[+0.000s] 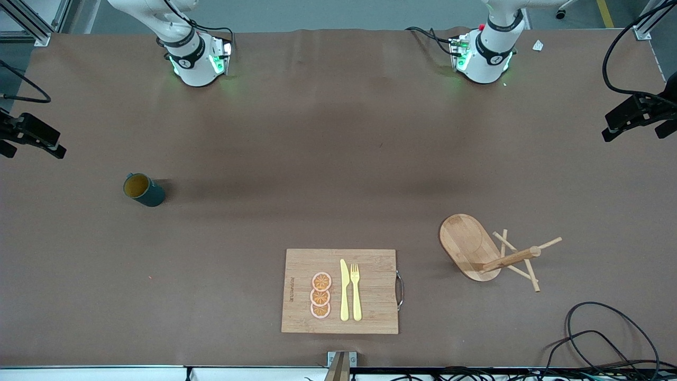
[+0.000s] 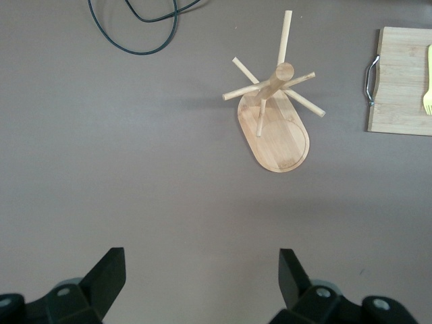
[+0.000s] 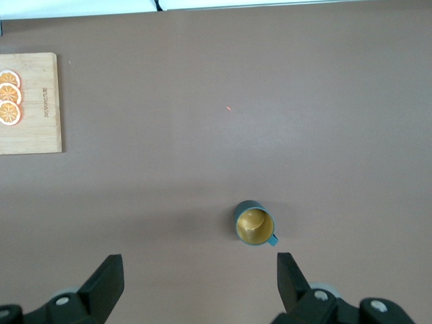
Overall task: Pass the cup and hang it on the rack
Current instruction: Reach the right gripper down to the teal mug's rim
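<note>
The cup, a dark teal mug with a yellow inside, stands upright on the brown table toward the right arm's end. In the right wrist view the cup lies below my right gripper, close to one fingertip. That gripper is open, empty and high above the table. The rack, a light wooden mug tree on an oval base, stands toward the left arm's end. My left gripper is open and empty, high over bare table, apart from the rack. Both grippers show in the front view.
A bamboo cutting board with three orange slices, a yellow knife and a fork lies near the table's front edge. Black cables lie at the front corner by the left arm's end.
</note>
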Robot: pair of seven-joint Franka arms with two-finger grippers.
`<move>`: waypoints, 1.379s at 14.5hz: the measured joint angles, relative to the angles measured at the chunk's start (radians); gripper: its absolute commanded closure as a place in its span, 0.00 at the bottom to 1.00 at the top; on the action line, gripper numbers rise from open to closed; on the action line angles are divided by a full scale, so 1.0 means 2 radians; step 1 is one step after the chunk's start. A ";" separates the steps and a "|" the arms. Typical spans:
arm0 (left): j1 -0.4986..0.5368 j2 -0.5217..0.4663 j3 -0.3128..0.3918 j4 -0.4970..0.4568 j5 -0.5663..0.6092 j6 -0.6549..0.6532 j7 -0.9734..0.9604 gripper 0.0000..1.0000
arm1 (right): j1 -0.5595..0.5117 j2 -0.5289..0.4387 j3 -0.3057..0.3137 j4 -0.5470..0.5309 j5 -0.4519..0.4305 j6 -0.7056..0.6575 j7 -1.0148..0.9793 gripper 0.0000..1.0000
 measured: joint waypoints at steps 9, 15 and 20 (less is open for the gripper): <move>0.000 0.000 0.000 0.000 0.000 0.000 0.000 0.00 | -0.008 0.021 -0.003 -0.061 0.000 0.017 0.000 0.00; 0.000 0.000 0.000 -0.001 0.000 -0.001 0.000 0.00 | -0.006 0.038 -0.001 -0.212 0.000 0.145 0.000 0.00; 0.000 0.000 0.000 -0.001 0.000 -0.001 0.000 0.00 | -0.006 0.034 -0.001 -0.330 0.000 0.277 -0.002 0.00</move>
